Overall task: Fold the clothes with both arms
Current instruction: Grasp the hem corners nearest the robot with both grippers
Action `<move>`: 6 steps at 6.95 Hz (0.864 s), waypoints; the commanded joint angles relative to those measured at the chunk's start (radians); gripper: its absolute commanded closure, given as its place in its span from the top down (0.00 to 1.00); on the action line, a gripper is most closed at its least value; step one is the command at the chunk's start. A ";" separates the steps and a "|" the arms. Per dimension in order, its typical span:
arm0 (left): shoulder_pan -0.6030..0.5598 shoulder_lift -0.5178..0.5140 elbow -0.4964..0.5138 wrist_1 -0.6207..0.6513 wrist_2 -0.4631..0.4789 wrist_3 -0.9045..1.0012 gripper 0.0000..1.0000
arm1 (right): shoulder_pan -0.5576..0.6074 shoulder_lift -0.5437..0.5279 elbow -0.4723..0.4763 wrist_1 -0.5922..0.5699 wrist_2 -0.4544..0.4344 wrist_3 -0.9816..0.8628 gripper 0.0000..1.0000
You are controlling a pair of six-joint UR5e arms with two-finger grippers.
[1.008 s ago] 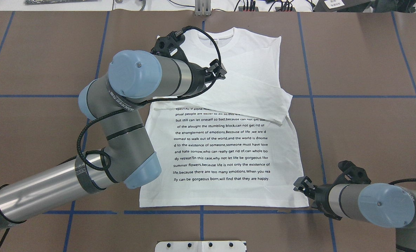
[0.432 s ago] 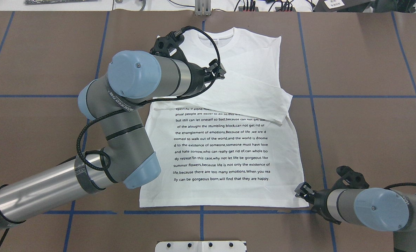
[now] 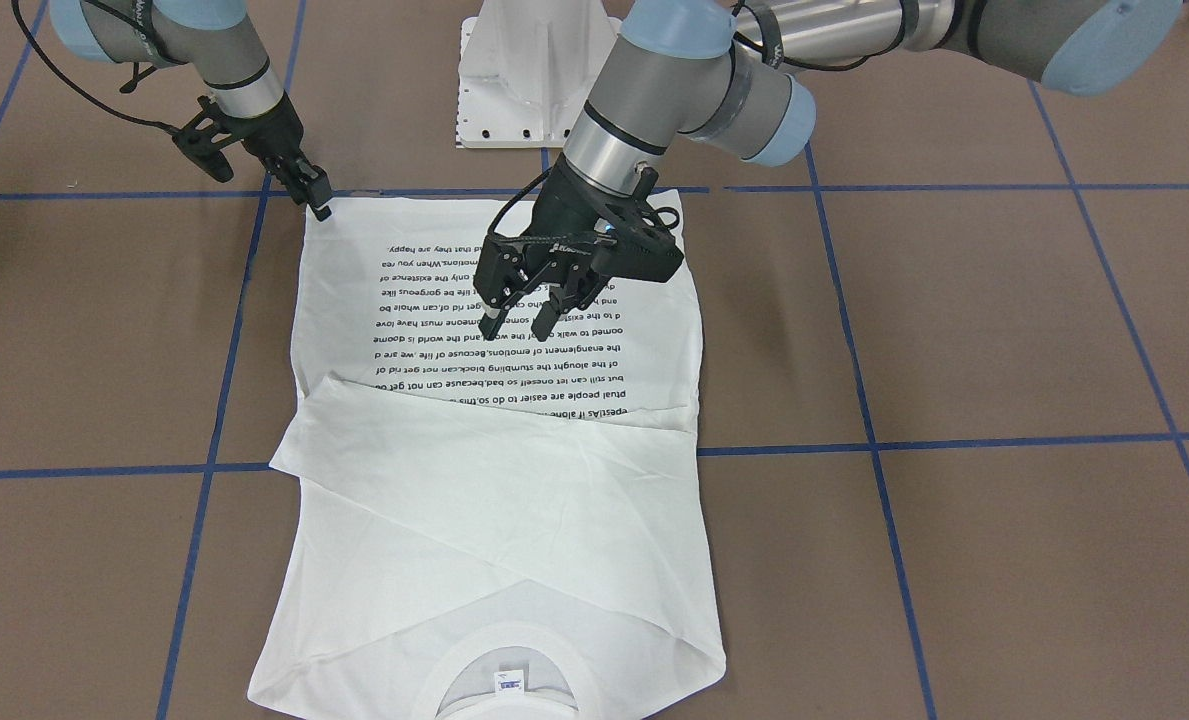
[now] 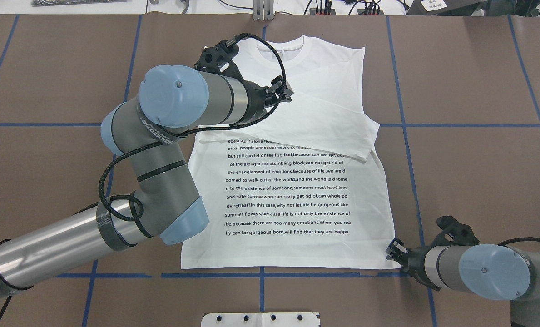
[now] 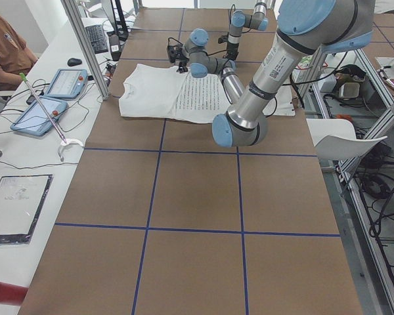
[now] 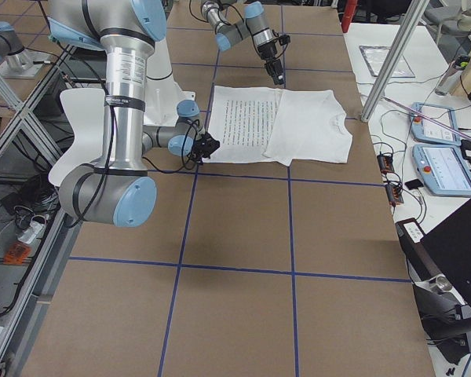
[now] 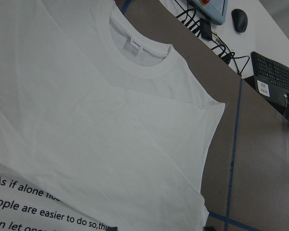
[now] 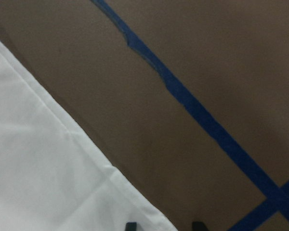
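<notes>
- Facing the robot across the table (image 3: 954, 340), the front view shows the shirt (image 3: 494, 500) lying flat, print up, collar (image 3: 514, 665) at bottom centre and sleeves folded in across the chest. The left gripper (image 3: 519, 322) hovers over the text mid-frame, parted and empty. The right gripper (image 3: 316, 200) sits low at the hem corner (image 3: 326, 204), upper left.
- Overhead, the right gripper has slid down-frame since a second ago, right onto that lower-right corner; the left one has barely shifted.
- Both side views show the grippers too small to judge.
- The left wrist view shows collar and neck label (image 7: 136, 44) at upper centre, with no cloth held.
- The right wrist view has both fingertips (image 8: 130, 226) apart at the bottom edge, the corner running between them, unpinched. A pinch looks due next.
</notes>
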 commanded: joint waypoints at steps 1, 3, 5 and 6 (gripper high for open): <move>0.002 0.014 -0.001 -0.005 -0.001 -0.002 0.67 | -0.005 0.000 0.005 0.002 0.004 0.000 0.00; 0.002 0.014 -0.001 -0.005 -0.001 -0.005 0.67 | -0.016 0.000 0.007 0.002 0.003 0.000 0.00; 0.005 0.014 -0.003 -0.005 -0.001 -0.006 0.67 | -0.022 -0.002 0.016 0.002 0.003 0.000 0.00; 0.007 0.046 -0.016 0.000 0.002 -0.006 0.67 | -0.022 -0.011 0.029 0.004 0.004 0.000 0.00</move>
